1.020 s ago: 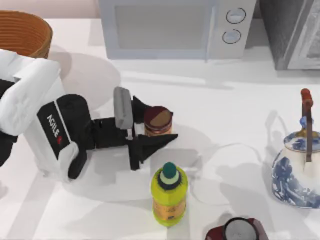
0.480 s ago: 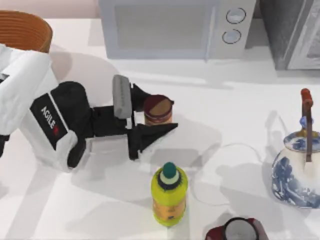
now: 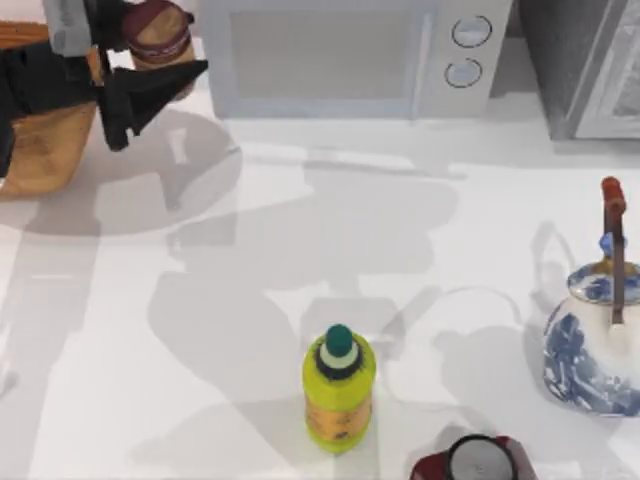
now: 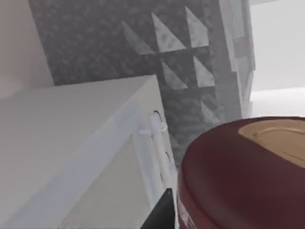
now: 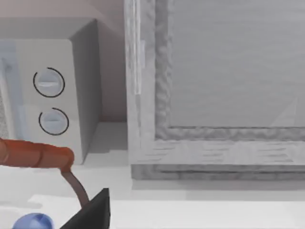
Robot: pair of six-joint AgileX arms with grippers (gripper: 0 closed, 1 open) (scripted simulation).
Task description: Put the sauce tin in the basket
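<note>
One short maroon-topped sauce tin (image 3: 158, 33) hangs gripped in the left gripper's (image 3: 150, 55) fingers (well above the worktop) beside the tan wicker basket (image 3: 40, 150); release remains; right fingers' state unclear.

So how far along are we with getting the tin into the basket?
Picked up: the small maroon-topped sauce tin sits between the fingers of the left gripper, raised at the table's top left corner. In hand: it hangs beside the tan woven wicker basket, by the white microwave. Left: move over the basket and release. The right gripper is parked near the blue-and-white teapot.
</note>
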